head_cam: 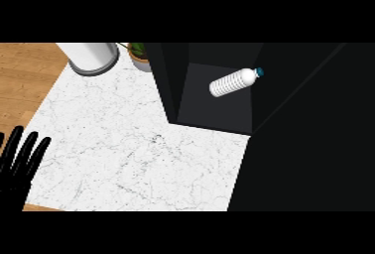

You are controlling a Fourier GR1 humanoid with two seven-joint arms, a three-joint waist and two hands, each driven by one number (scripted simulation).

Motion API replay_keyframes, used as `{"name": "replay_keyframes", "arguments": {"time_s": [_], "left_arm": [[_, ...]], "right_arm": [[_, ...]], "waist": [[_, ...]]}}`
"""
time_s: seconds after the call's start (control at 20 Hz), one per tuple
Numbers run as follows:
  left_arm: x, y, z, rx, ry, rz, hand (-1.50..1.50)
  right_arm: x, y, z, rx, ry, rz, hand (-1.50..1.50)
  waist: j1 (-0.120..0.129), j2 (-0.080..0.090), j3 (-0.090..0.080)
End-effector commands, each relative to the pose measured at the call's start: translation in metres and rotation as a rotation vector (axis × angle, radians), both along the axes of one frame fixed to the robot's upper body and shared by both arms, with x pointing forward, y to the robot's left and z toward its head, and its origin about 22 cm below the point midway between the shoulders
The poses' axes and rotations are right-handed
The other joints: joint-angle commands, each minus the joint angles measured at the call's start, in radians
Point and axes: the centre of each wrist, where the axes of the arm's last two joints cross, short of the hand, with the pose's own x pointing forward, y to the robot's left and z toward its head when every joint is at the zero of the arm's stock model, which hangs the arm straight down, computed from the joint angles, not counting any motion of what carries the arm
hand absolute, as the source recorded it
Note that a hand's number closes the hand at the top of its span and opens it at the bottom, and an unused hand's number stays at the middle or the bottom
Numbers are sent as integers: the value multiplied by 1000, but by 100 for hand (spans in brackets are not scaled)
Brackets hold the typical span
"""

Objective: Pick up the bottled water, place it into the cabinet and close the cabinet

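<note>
The black left hand [18, 158] rests at the view's left edge, fingers straight and slightly apart. Across the white marble table [132, 149], far up-right of it, the white ribbed water bottle [233, 82] lies sideways inside the open black cabinet [167, 74].

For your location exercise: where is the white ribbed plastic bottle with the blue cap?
In the head view's upper right, the bottle lies on its side inside the black cabinet.

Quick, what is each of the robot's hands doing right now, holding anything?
Left hand: open, fingers straight, holding nothing, at the view's lower left edge.
Right hand: not in view.
</note>
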Motion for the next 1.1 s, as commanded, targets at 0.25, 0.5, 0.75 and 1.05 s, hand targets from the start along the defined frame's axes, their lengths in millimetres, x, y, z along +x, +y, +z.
{"name": "replay_keyframes", "arguments": {"time_s": [0.25,0.5,0.75,1.05], "left_arm": [[2,15,8,22,-4,-39,-150],[5,17,14,32,-12,-72,-150],[5,20,11,27,-9,-71,-150],[7,26,12,30,-12,-63,-150]], "right_arm": [[4,25,15,25,-53,201,150],[16,15,21,-139,-161,281,-150],[24,17,24,-133,-198,295,150],[31,15,26,-217,-224,328,150]], "waist": [[49,14,-4],[92,13,-11],[87,15,-14],[83,16,-16]]}}
